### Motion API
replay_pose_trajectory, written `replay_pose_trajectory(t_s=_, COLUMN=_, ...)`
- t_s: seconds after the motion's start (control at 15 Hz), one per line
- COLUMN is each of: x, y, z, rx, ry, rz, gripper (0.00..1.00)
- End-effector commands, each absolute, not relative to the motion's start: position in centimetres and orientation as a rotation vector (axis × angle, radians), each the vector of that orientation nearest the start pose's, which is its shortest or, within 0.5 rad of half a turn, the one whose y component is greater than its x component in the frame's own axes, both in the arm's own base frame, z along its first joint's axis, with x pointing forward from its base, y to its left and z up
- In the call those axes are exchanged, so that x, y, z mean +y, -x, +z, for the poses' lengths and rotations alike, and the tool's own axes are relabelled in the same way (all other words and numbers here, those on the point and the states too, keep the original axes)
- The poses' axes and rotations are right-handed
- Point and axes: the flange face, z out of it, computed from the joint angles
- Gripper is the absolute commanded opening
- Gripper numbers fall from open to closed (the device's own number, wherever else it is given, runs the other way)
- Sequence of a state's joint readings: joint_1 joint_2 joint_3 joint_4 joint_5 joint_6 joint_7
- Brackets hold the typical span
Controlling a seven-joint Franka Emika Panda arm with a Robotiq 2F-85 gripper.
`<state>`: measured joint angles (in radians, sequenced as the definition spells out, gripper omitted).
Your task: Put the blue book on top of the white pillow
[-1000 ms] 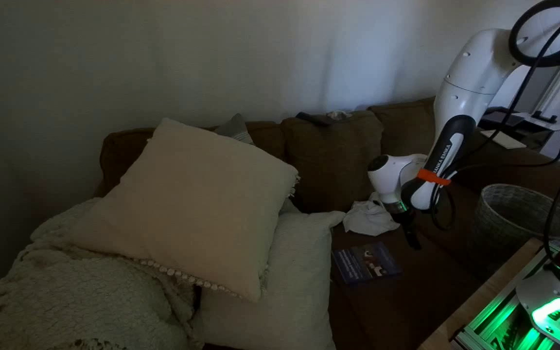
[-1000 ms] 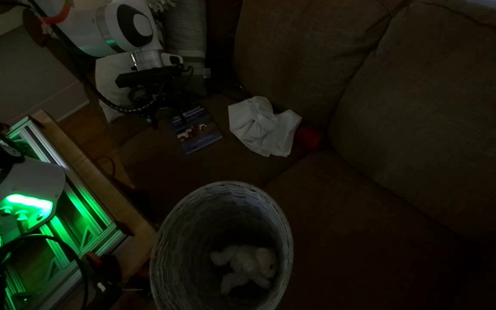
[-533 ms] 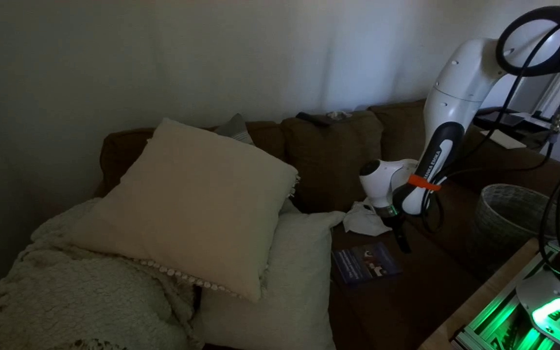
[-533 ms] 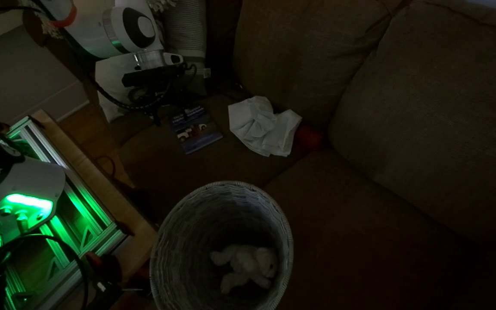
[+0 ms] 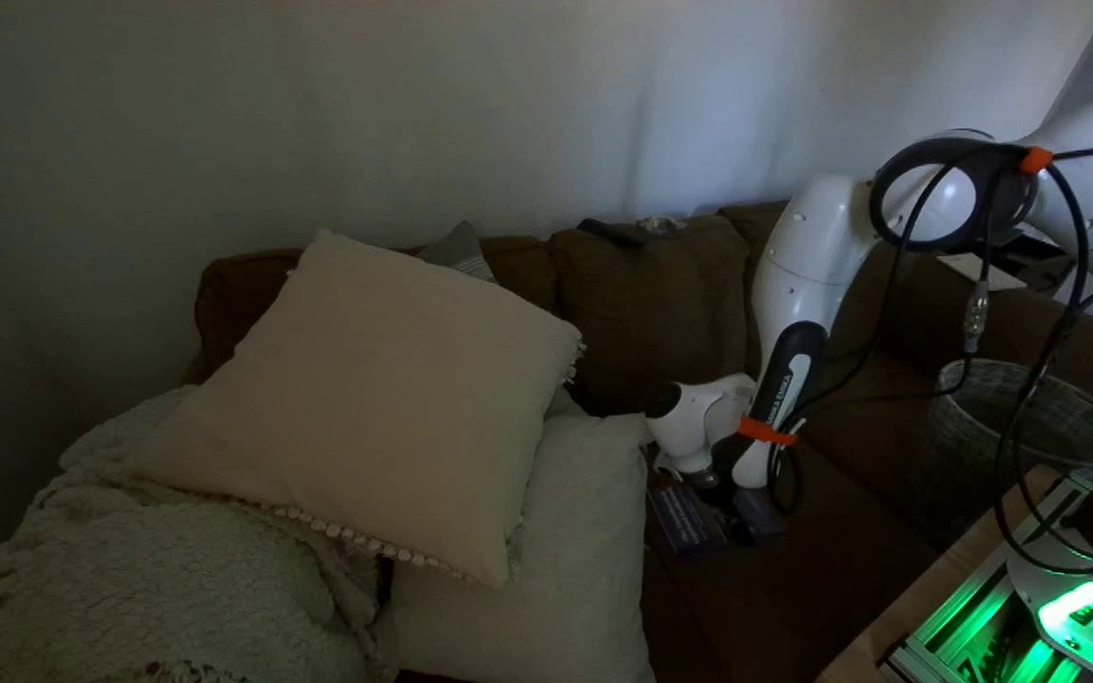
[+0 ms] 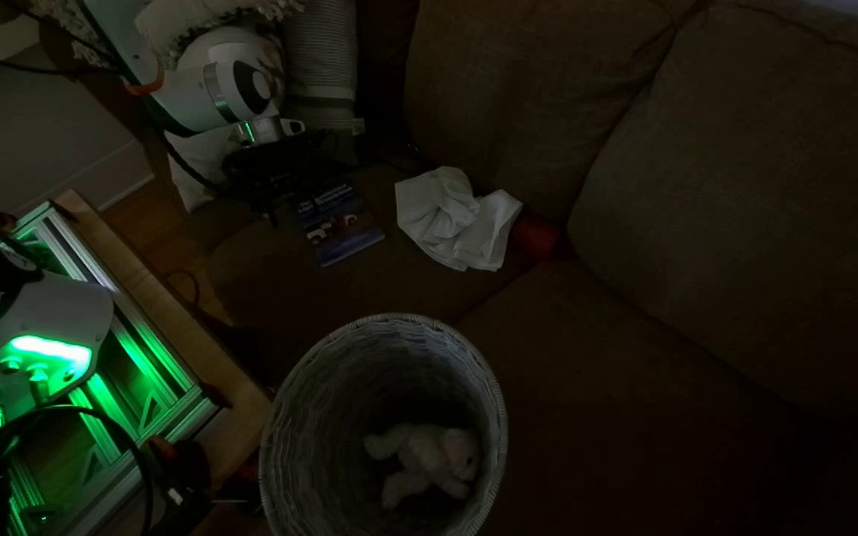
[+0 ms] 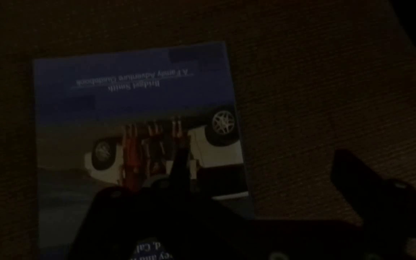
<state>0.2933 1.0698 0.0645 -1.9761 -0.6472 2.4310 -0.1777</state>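
Observation:
The blue book [image 6: 347,231] lies flat on the brown sofa seat, cover up. It also shows in an exterior view [image 5: 684,517], partly hidden by the arm, and fills the left of the wrist view [image 7: 132,83]. A large white pillow [image 5: 366,408] with a pom-pom edge leans on another white pillow [image 5: 565,579], left of the book. My gripper [image 7: 262,153] is open and empty above the book. In the wrist view one finger overlaps the cover, and the other finger [image 7: 352,173] is over the sofa beyond the book's right edge. Neither finger is touching the book.
A white cloth [image 6: 451,216] lies on the sofa beside the book, with a red thing [image 6: 537,237] behind it. A wicker basket [image 6: 280,417] holds a white plush toy [image 6: 429,458]. A fluffy blanket [image 5: 157,569] lies by the pillows. The robot's wooden table edge [image 6: 168,320] is near the sofa.
The arm has moved lower and across toward the pillows, bringing my gripper down over the book. The book and pillows have not moved.

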Motion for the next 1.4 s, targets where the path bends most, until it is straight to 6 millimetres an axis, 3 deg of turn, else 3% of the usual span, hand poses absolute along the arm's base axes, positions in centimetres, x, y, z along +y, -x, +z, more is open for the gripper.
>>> replay_pose_trajectory(t_s=0.0, x=19.4, y=-42.0, z=-14.0, rx=-1.995, ry=2.735, rz=0.946, gripper=1.0)
replay_pose_trajectory(t_s=0.13, x=20.7, y=-42.2, z=-14.8, rx=-2.065, ry=2.724, rz=0.905, gripper=1.0)
replay_pose_trajectory(t_s=0.2, x=20.2, y=-41.7, z=-13.2, rx=-1.99, ry=2.714, rz=0.915, gripper=1.0)
replay_pose_trajectory(t_s=0.4, x=20.9, y=-41.6, z=-13.6, rx=-2.006, ry=2.71, rz=0.905, gripper=1.0)
replay_pose_trajectory(t_s=0.73, x=22.2, y=-41.7, z=-14.8, rx=-1.894, ry=3.049, rz=0.505, gripper=1.0)
replay_pose_trajectory(t_s=1.07, x=22.5, y=-39.2, z=-16.6, rx=-1.663, ry=3.229, rz=0.489, gripper=1.0)
replay_pose_trajectory(t_s=1.33, x=20.2, y=-39.5, z=-16.8, rx=-1.554, ry=3.502, rz=0.457, gripper=1.0)
